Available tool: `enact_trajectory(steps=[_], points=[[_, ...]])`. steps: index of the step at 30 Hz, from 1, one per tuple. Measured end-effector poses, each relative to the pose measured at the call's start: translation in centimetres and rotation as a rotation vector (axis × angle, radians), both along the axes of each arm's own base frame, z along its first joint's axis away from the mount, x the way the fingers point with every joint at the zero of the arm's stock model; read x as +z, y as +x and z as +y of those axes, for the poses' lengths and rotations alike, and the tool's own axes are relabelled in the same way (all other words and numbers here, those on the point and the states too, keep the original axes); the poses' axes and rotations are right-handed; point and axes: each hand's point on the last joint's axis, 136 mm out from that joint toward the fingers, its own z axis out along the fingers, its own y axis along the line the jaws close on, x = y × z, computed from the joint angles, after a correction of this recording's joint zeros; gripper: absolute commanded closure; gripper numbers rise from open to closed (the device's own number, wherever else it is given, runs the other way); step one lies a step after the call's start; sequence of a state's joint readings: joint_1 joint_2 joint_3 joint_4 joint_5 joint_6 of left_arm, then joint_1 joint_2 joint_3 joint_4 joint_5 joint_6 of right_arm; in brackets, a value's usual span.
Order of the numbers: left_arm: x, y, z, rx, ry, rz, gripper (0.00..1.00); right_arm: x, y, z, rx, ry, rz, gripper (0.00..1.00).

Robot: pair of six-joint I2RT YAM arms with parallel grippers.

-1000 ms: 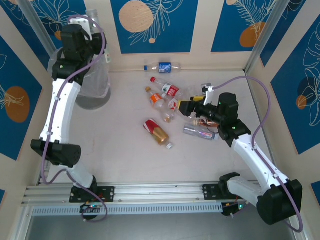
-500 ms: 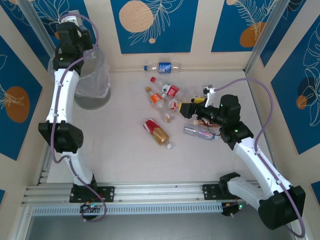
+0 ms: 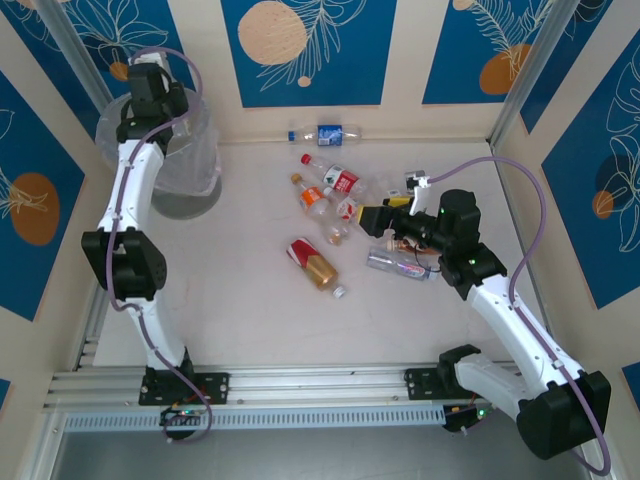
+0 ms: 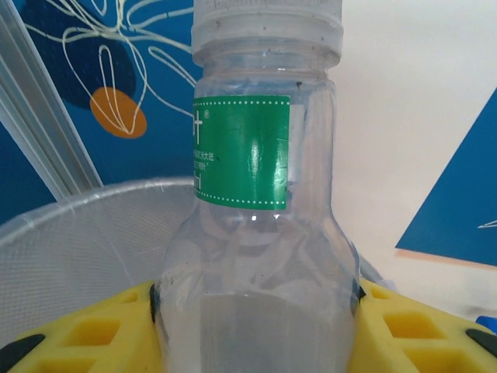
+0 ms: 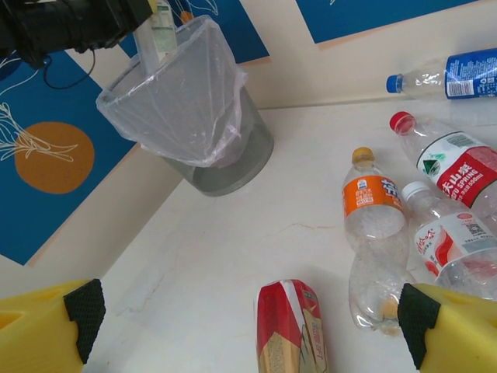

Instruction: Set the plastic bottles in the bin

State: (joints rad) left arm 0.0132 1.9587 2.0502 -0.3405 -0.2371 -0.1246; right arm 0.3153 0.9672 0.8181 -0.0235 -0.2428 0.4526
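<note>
Over the bin point(image 5: 241, 151), left fingers point(image 4: 93, 334) tight on green-labelled bottle point(image 4: 248, 233); right fingers point(image 5: 46, 322) wide above loose bottles point(image 5: 373, 210).

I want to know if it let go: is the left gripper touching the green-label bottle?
Touching. Left wrist view: the left gripper's fingers press both sides of the green-label bottle.

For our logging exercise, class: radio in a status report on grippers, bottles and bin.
Left gripper shut on green-label bottle, over bin. Right gripper open, by loose bottles on table. No obstruction seen.
</note>
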Motion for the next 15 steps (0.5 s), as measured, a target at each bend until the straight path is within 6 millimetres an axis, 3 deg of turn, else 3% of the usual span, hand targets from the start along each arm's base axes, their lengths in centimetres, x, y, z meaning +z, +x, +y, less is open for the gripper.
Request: enact_trajectory(steps=[7, 11, 15], points=[[-5.1, 0.2, 0.7, 0.026, -0.039, 0.068, 0.45, -0.4, -0.1, -0.1, -0.002, -0.005, 0.017, 0.01], [-6.4, 0.1, 0.8, 0.031, -0.048, 0.089, 0.43, -0.8, -0.2, 0.0, -0.002, -0.012, 0.031, 0.01], [-6.5, 0.1, 0.8, 0.028, -0.055, 0.088, 0.33, -1.0, -0.3, 0.0, -0.003, -0.016, 0.041, 0.01]])
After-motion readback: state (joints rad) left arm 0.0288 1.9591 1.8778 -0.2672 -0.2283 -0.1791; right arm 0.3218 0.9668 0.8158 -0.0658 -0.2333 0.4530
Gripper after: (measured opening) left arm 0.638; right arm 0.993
